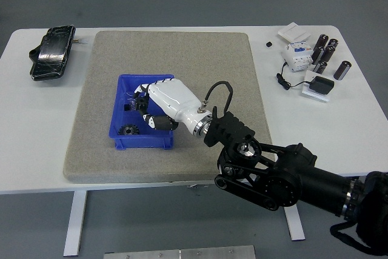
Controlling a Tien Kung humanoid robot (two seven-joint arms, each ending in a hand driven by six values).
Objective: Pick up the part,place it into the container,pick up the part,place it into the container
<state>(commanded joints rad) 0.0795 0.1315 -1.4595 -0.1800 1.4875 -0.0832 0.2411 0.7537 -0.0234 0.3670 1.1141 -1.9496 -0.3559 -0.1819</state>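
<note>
The blue container (115,116) stands on the grey mat (182,53), left of centre. A black gear (128,130) lies in its near left corner and a small dark clip part (128,105) sits further back. My right hand (144,108), white with black finger joints, reaches from the lower right and hovers over the container's middle. Its fingers are curled around a small dark part, which is mostly hidden by them. The left arm is out of view.
A black pouch (51,53) lies at the table's far left. At the far right are several black cylinders (324,53), a white breaker (297,56), a small black cube (268,44) and a black adapter on white cards (320,86).
</note>
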